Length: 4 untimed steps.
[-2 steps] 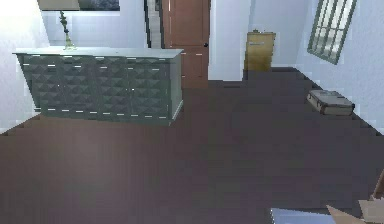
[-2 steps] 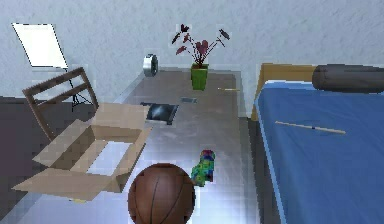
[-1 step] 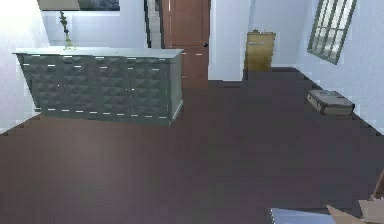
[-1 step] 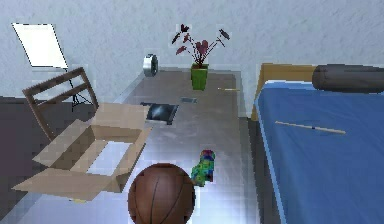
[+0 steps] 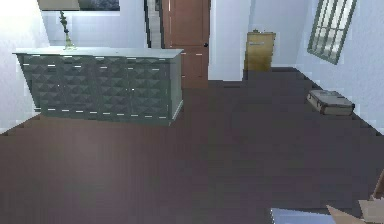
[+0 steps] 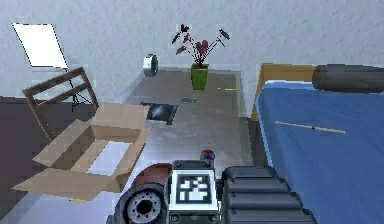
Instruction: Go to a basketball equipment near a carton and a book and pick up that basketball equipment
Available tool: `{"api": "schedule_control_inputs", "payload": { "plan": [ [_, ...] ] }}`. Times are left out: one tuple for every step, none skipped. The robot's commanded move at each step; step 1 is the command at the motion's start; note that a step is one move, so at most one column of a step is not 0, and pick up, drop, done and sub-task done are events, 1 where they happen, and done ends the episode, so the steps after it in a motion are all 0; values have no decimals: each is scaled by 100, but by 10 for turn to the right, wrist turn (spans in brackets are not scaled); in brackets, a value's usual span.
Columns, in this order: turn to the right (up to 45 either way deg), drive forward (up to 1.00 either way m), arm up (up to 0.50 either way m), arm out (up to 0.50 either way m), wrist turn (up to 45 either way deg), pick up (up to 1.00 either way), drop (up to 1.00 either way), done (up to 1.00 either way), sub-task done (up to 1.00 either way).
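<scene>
An open cardboard carton (image 6: 90, 155) lies on the grey table in the arm side view's left half, and its corner (image 5: 352, 212) shows low in the forward view's right. A flat dark thing (image 6: 160, 110), perhaps a book, lies on the grey table (image 6: 215, 120). A small dark reddish blob (image 6: 207, 156) sits just above a white marker square (image 6: 195, 190). The ribbed dark arm (image 6: 262, 195) lies along the bottom edge. Left of the marker is a round dark body, apparently the gripper (image 6: 143, 206). Its far end is unclear, so I cannot tell whether it holds anything.
A potted red-leaved plant (image 6: 200, 60) and a round grey object (image 6: 151, 66) stand on the table. A wooden chair (image 6: 60, 95) is behind the carton. A blue bed (image 6: 320, 130) has a dark bolster (image 6: 350, 78). A grey sideboard (image 5: 100, 85), a door (image 5: 185, 35) and a case (image 5: 330, 100) lie ahead.
</scene>
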Motion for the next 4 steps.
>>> {"api": "schedule_control_inputs", "payload": {
  "plan": [
    [0,0,0,2,0,0,0,0,0],
    [0,0,0,0,450,0,0,0,0],
    [0,0,0,0,450,0,0,0,0],
    [0,0,0,0,450,0,0,0,0]
  ]
}}
